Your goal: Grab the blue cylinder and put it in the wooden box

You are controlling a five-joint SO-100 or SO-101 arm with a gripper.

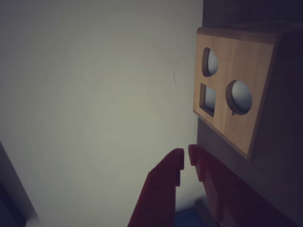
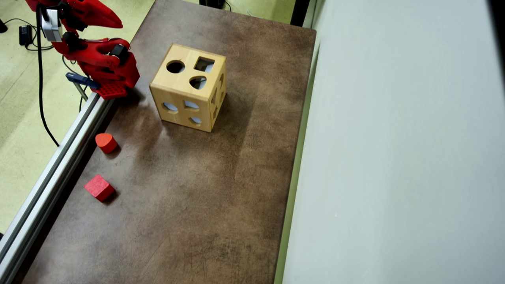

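Wrist view: the red fingers (image 1: 186,158) are nearly pressed together, only a thin slit between the tips, nothing pinched there. Low between their bases a small patch of blue shows, too blurred to name. The box (image 1: 232,90) sits up and to the right of the fingertips, near but not touching, one face showing two round holes and a square one. Overhead, the arm (image 2: 98,59) is folded at the desk's (image 2: 197,197) top-left corner, with the box (image 2: 189,88) just beside it. A red rounded block (image 2: 105,142) and a red cube (image 2: 99,187) lie along the left edge, well apart from the fingers. The blue cylinder cannot be made out on the desk.
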